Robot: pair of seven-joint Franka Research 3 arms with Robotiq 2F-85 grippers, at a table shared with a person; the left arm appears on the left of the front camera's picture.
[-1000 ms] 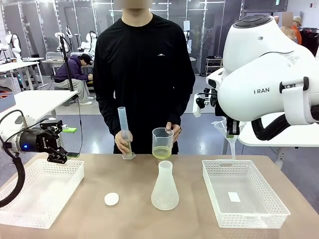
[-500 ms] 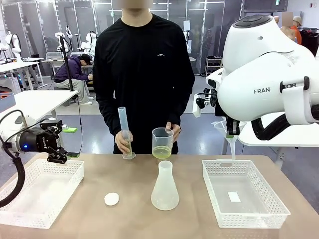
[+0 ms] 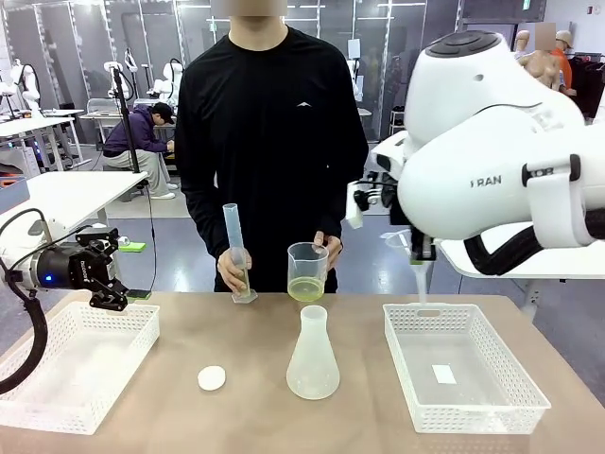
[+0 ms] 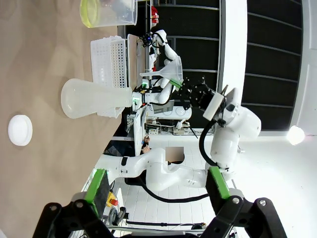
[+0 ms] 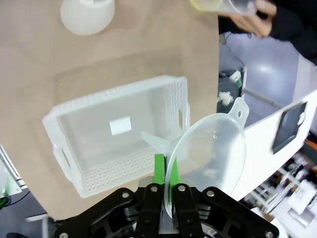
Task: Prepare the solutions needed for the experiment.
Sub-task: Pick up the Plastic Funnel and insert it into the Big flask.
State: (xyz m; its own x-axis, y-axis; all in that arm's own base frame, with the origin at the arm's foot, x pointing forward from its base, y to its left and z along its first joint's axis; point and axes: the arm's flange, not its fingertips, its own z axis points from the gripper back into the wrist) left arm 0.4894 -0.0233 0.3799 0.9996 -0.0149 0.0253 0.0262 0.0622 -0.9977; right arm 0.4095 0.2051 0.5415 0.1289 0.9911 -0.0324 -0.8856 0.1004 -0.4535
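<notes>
The solutions (image 3: 306, 288) are a shallow yellow-green layer in a clear beaker (image 3: 308, 271) that the person holds on the far side of the table. The person's other hand steadies a tall graduated cylinder (image 3: 236, 251). An empty conical flask (image 3: 313, 355) stands at mid-table. My right gripper (image 5: 166, 186) is shut on the rim of a clear funnel (image 5: 210, 151), which hangs above the far left corner of the right basket (image 3: 463, 402). My left gripper (image 4: 156, 188) hovers open and empty over the far edge of the left basket (image 3: 66, 374).
A small white round disc (image 3: 212, 377) lies on the table left of the flask. The right basket holds a small white slip (image 3: 443, 374). My bulky right arm (image 3: 492, 161) fills the upper right of the front view.
My right arm has swung left with the funnel, from the right basket's far edge toward its far left corner. The left arm and the person's hands have not moved.
</notes>
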